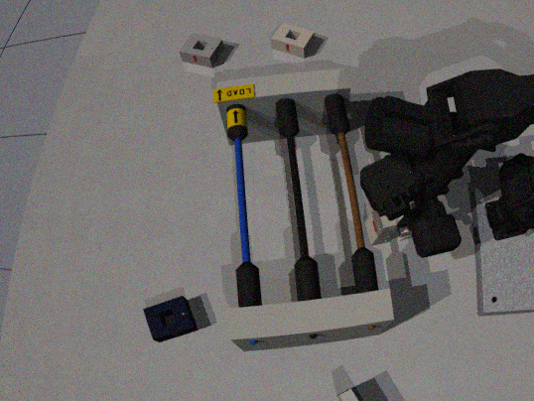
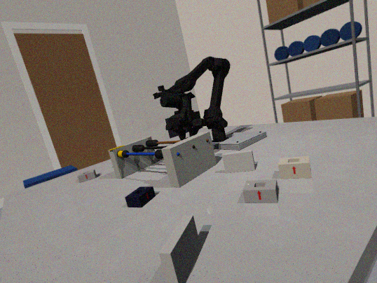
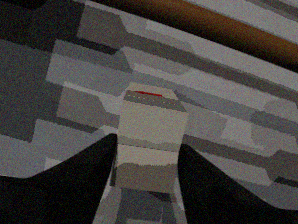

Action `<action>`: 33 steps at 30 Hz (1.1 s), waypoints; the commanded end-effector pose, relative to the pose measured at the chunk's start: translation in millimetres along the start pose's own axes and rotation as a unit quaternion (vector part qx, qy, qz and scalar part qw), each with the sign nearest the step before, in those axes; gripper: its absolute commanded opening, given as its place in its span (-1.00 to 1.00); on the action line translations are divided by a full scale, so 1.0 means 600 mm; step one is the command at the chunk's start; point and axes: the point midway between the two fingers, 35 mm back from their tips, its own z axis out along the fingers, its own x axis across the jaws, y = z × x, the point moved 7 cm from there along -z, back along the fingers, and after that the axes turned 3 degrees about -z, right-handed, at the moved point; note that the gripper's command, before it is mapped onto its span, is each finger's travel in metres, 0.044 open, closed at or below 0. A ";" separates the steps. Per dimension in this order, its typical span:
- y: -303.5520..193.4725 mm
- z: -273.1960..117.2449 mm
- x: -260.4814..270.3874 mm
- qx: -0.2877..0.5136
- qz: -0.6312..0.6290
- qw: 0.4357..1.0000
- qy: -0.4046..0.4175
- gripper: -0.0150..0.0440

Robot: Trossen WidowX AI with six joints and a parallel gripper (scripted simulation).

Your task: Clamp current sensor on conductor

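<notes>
The pale cream sensor [image 3: 151, 120] [image 1: 383, 229] stands low beside the brown conductor, with part of a red mark in view. My gripper [image 3: 148, 145] is shut on it, one finger on each side. Whether its jaw is open is not clear from these views. The LOAD conductor [image 1: 241, 199] [image 2: 141, 154] is the blue one, with a yellow arrow band at its far end near the yellow LOAD marker [image 1: 234, 93]. Nothing is clamped round it. The black conductor [image 1: 297, 199] and the brown conductor [image 1: 351, 194] [image 3: 225, 27] lie between my gripper and the blue one.
Two pale end blocks [image 1: 308, 318] [image 2: 190, 159] hold the conductors. A grey block [image 1: 214, 52] and a cream block [image 1: 303, 45] lie beyond the marker end. A dark blue block [image 1: 186, 308] [image 2: 140, 197] lies left of the stand. A metal plate [image 1: 511, 273] is at the right.
</notes>
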 end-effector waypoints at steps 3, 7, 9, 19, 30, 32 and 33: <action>-0.031 -0.008 0.007 -0.003 -0.001 1.000 0.002 -0.49; -0.035 -0.008 0.007 -0.003 -0.001 1.000 0.002 -0.49; -0.030 -0.006 0.006 0.001 0.000 1.000 0.000 -0.31; -0.030 -0.006 0.006 0.001 0.000 1.000 0.000 0.58; -0.038 -0.099 0.007 -0.002 -0.001 1.000 0.002 0.60; -0.038 -0.099 0.007 -0.002 -0.001 1.000 0.002 0.60; -0.037 -0.099 0.007 -0.001 -0.010 1.000 0.002 0.59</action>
